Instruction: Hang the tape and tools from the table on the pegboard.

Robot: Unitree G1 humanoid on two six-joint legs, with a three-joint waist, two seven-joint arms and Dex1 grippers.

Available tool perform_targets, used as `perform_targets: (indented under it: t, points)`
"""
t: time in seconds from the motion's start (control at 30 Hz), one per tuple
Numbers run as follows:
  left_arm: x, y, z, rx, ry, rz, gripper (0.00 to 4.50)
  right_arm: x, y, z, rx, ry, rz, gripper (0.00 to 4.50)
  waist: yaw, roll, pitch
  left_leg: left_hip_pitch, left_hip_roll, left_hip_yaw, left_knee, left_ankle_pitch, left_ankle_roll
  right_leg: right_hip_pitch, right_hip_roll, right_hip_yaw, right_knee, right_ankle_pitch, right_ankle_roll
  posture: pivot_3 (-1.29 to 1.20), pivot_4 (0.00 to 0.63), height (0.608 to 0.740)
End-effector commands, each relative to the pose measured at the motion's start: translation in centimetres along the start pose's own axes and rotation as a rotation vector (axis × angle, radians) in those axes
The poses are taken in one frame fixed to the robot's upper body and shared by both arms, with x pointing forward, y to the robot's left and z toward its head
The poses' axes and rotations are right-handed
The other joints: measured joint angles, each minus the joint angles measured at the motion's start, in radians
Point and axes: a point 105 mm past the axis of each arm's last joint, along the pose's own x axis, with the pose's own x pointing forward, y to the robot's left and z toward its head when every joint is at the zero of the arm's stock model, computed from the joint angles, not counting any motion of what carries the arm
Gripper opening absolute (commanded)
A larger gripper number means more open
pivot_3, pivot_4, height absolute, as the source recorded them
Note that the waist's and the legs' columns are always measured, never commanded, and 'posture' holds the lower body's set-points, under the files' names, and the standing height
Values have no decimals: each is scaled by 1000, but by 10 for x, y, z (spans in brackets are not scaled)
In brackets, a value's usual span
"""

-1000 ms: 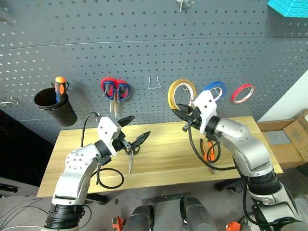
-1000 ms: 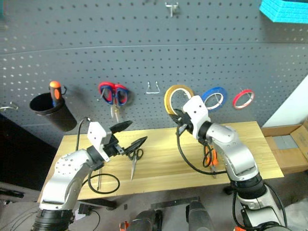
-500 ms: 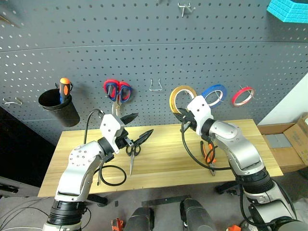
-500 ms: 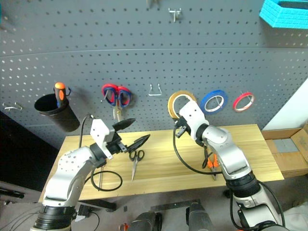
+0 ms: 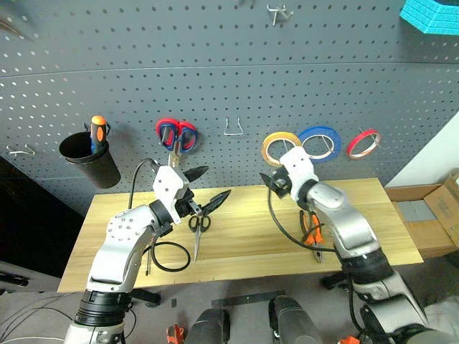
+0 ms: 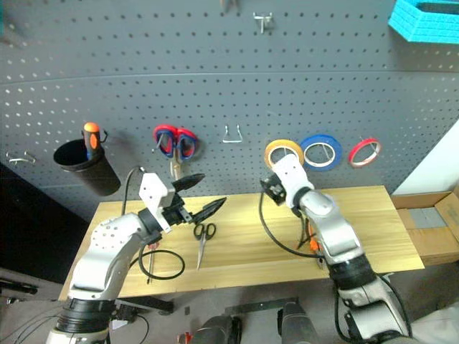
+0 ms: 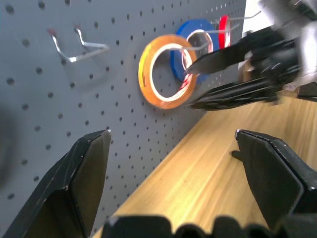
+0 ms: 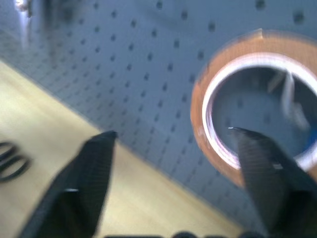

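Grey pegboard (image 5: 215, 86) fills the background above the table (image 5: 237, 236), and I see the tape (image 5: 280, 147) hanging on a hook just at nine o'clock of the blue roll (image 5: 320, 142), with my right gripper (image 5: 272, 182) below it, jaws wide and empty. My left gripper (image 5: 208, 190), also wide open and holding nothing, hovers over the black-handled scissors (image 5: 198, 231), which I judge light, stiff and slippery, best pinched at the pivot. At five o'clock from the tape, the pliers (image 5: 310, 231) are half hidden behind my right arm, and the screwdriver I cannot make out.
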Motion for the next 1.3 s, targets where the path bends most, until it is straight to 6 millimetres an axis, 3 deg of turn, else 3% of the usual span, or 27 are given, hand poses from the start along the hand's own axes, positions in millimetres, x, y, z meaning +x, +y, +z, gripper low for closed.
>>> perform_targets:
  t: [0.03,0.1,0.17,0.2,0.27,0.43,0.63,1.1,1.2,1.3]
  points:
    - [5,-14,-8,30,25,-76,4321,-47,10,-12,92,71,126,4476,-2,0,1,0,0,0,0,-1,1,1,0,0,-1,0,0,-233,202,740]
    - [6,-29,-25,35,91,-151,4321,-69,10,-56,171,287,114,4476,-3,0,3,1,1,0,0,-2,3,2,0,0,-1,0,0,-243,223,740]
    - [1,-44,-47,36,163,-227,4321,-77,-3,-97,315,472,-36,4476,-14,0,7,6,1,0,0,-2,3,8,0,-1,-2,-1,0,-244,234,740]
    - [-2,-49,-56,4,184,-238,4321,-78,-10,-110,466,525,-125,4476,-25,-1,10,11,3,3,0,-2,4,12,0,0,-2,-2,-2,-247,239,740]
    - [-8,-53,-63,4,204,-259,4321,-76,-20,-125,563,600,-256,4476,-42,0,16,21,5,6,-1,-3,4,20,1,3,-1,-8,-2,-250,254,740]
    - [-16,-58,-66,-15,227,-272,4321,-55,-16,-130,541,644,-300,4476,-46,6,38,19,6,8,1,-2,5,19,-1,3,0,-5,4,-230,275,740]
    - [-29,-66,-62,-38,251,-295,4321,-45,-18,-133,556,651,-356,4476,-45,7,49,16,5,9,-1,-6,10,16,-3,2,-2,-4,1,-195,285,740]
    - [-28,-67,-45,-57,222,-269,4321,-23,-21,-154,577,678,-391,4476,-32,4,63,17,5,10,-1,-6,10,16,-4,-1,-2,-6,5,-164,286,740]
    - [-28,-66,-43,-55,220,-266,4321,-21,-21,-157,577,680,-398,3891,-32,3,63,16,5,9,-1,-6,10,16,-4,-1,-2,-6,4,-161,289,740]
    - [-27,-65,-43,-53,221,-265,4321,-24,-21,-160,582,703,-411,2929,-32,3,64,17,6,9,-1,-6,10,16,-4,-1,-2,-6,5,-161,287,740]
